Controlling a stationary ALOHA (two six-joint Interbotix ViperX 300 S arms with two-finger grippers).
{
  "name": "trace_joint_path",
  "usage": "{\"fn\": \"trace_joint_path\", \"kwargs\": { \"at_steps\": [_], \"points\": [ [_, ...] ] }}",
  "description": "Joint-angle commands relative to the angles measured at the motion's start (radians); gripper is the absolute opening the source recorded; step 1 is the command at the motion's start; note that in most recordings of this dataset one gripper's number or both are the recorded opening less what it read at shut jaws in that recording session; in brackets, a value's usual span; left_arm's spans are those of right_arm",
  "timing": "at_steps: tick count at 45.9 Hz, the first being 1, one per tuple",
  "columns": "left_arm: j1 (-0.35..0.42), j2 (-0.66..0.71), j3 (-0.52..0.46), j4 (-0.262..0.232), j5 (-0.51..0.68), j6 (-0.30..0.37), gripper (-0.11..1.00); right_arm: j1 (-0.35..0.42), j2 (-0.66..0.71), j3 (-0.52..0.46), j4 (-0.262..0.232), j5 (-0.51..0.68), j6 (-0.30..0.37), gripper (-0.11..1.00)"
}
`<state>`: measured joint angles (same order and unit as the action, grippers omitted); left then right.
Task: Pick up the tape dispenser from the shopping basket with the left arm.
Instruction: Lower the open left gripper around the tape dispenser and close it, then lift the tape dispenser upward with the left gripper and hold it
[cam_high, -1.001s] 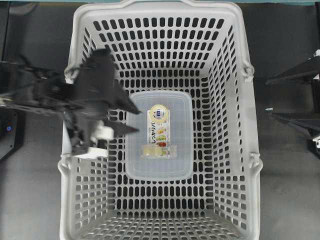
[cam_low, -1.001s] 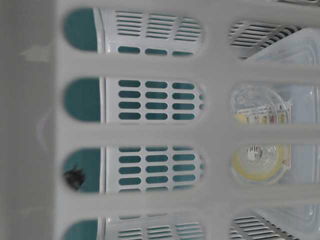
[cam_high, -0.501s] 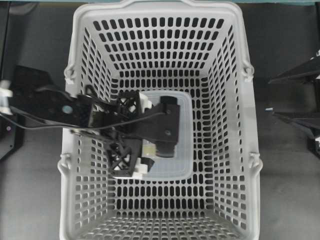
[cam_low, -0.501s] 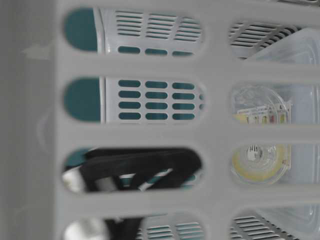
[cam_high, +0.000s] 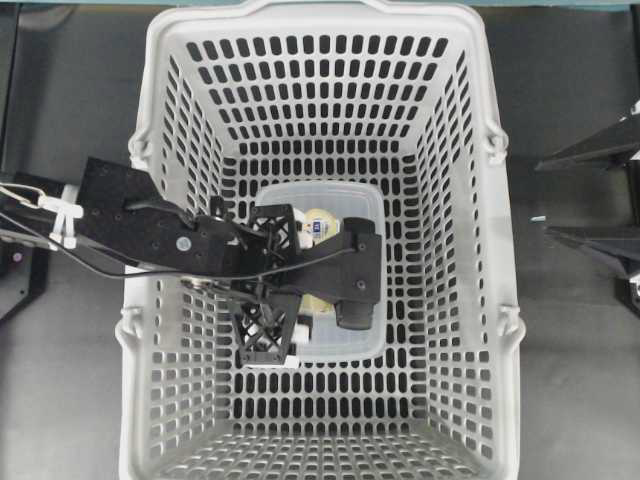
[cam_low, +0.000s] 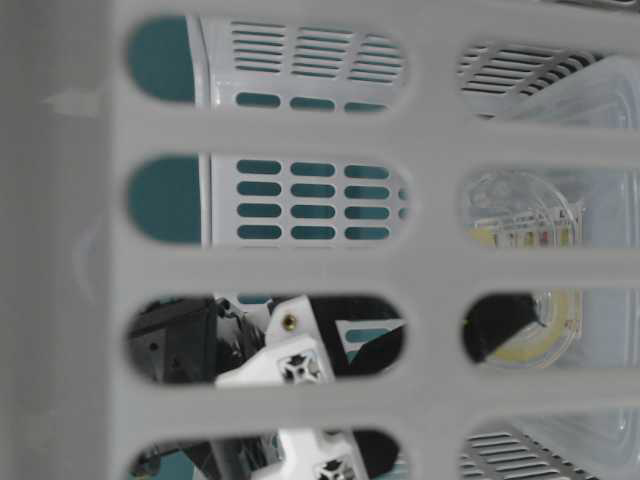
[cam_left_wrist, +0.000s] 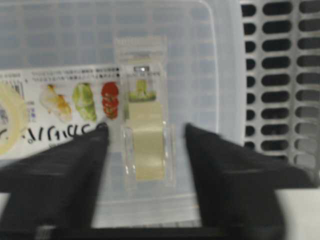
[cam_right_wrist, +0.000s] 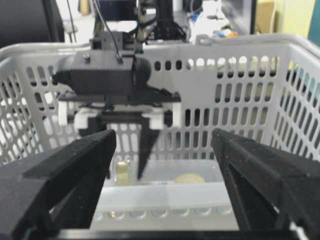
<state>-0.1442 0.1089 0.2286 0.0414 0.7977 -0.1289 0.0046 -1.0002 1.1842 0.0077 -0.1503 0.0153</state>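
straddling tape dispenser (cam_left_wrist: 144, 135) — left end effector (cam_left_wrist: 145, 150) fingers apart, not touching.

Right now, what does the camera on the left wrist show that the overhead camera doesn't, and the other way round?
Only the left wrist view shows the clear dispenser end of the tape dispenser lying in the gap between the left gripper jaws. Only the overhead view shows the whole shopping basket, the left arm reaching into it, and the right gripper parked outside. Both show the printed card lying on the translucent tray.
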Motion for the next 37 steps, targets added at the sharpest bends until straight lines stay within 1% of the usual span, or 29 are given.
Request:
{"fn": "trace_joint_path", "kwargs": {
  "at_steps": [1, 2, 3, 10, 21, 26, 30, 37],
  "points": [
    [-0.006, -0.026, -0.025, 0.003, 0.011, 0.0, 0.37, 0.0, 0.003, -0.006, 0.002, 0.005, 0.0, 0.75],
    [-0.008, -0.031, -0.029, 0.003, 0.015, 0.0, 0.31, 0.0, 0.002, -0.006, 0.002, 0.006, 0.0, 0.75],
    [-0.008, -0.035, -0.032, 0.003, 0.02, 0.0, 0.28, 0.0, 0.002, -0.006, 0.003, 0.008, 0.0, 0.75],
    [-0.008, -0.08, -0.107, 0.003, 0.078, 0.006, 0.29, 0.0, -0.015, -0.006, 0.003, 0.021, 0.0, 0.75],
    [-0.005, -0.124, -0.282, 0.003, 0.261, 0.015, 0.29, -0.003, -0.041, -0.006, 0.003, 0.04, 0.0, 0.75],
    [-0.006, -0.121, -0.336, 0.003, 0.325, 0.02, 0.29, -0.006, -0.046, -0.006, 0.002, 0.04, 0.0, 0.75],
    [-0.006, -0.118, -0.35, 0.003, 0.351, 0.02, 0.29, -0.008, -0.046, -0.006, 0.003, 0.04, 0.0, 0.75],
    [-0.006, -0.118, -0.347, 0.003, 0.351, 0.018, 0.29, -0.009, -0.046, -0.006, 0.002, 0.04, 0.0, 0.75]
  ]
}}
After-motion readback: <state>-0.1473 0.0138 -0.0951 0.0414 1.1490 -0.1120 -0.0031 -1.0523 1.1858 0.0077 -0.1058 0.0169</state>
